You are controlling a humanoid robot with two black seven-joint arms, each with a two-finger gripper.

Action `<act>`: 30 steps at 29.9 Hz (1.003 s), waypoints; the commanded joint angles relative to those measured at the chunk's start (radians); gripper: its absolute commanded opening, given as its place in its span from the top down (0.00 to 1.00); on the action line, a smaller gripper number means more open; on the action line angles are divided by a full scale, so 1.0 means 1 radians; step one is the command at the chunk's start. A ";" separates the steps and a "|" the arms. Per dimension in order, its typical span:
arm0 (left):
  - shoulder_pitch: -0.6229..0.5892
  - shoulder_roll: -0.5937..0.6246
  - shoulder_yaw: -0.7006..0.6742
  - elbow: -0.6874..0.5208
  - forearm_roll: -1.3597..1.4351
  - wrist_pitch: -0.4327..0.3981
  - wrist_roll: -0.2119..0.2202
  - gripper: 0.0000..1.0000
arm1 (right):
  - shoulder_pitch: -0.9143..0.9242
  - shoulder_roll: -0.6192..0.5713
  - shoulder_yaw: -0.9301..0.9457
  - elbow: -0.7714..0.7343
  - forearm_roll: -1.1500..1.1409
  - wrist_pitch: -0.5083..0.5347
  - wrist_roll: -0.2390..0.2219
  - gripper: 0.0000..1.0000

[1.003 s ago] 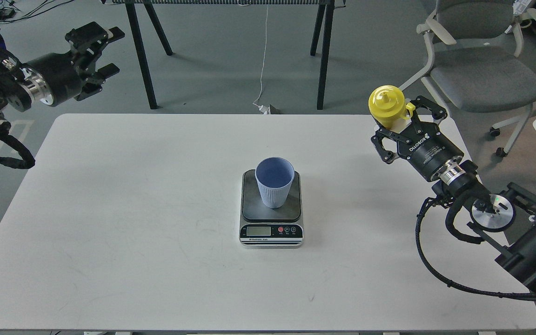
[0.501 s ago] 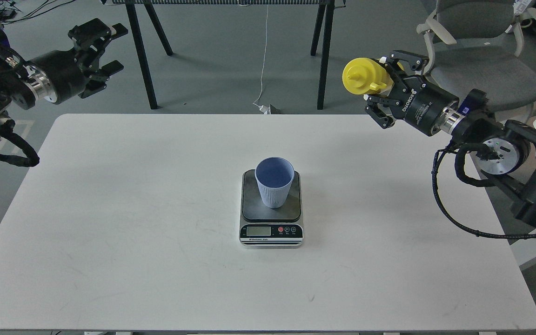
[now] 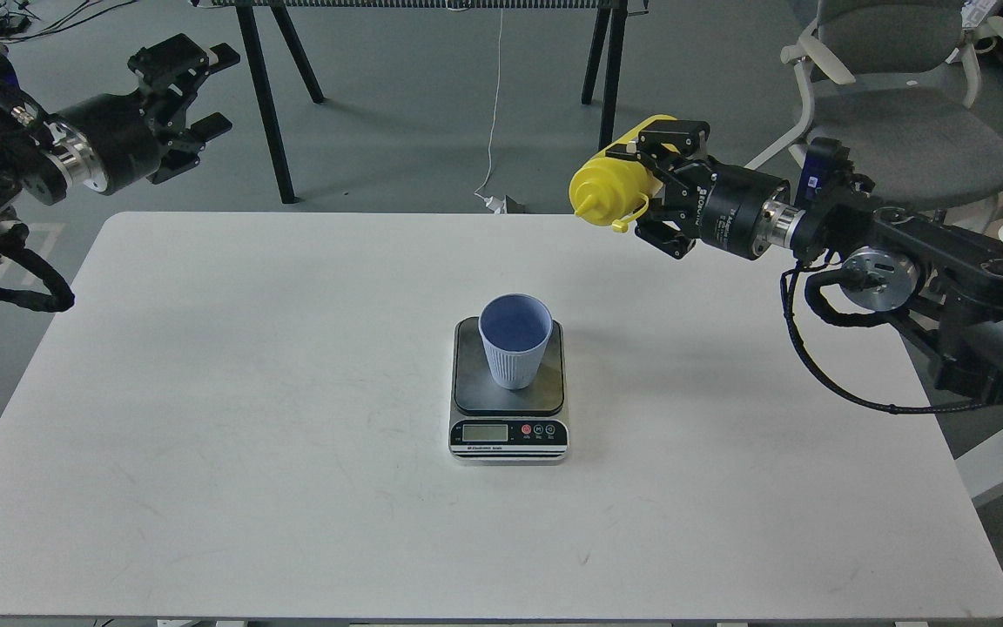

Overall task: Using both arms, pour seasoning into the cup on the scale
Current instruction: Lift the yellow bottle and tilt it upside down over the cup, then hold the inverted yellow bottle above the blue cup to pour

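The light blue ribbed cup [image 3: 515, 342] stands upright on the dark plate of the scale [image 3: 508, 427] in the middle of the white table [image 3: 249, 453]. My right gripper [image 3: 654, 187] is shut on the yellow seasoning bottle [image 3: 610, 185] and holds it tipped on its side above the table's far edge, nozzle pointing left and slightly down, tethered cap hanging open. The bottle is up and to the right of the cup, not over it. My left gripper [image 3: 201, 91] is open and empty, raised beyond the table's far left corner.
Black legs of another table [image 3: 275, 104] stand behind the table. A grey office chair [image 3: 902, 113] is at the back right, behind my right arm. A white cable [image 3: 493, 113] hangs down to the floor at the back.
My right arm has swung left and risen a little, tipping the bottle from nozzle-toward-me to nozzle pointing left and down, closer to the cup. The cap now hangs open. The left arm barely moved.
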 commanded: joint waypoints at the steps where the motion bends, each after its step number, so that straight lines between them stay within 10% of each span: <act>1: 0.002 0.001 0.000 0.000 -0.001 0.000 0.000 0.01 | 0.026 0.029 -0.008 -0.028 -0.065 -0.020 -0.001 0.71; 30: 0.002 0.000 0.000 0.000 -0.001 0.000 0.000 0.01 | 0.242 0.246 -0.386 -0.161 -0.320 -0.152 -0.002 0.71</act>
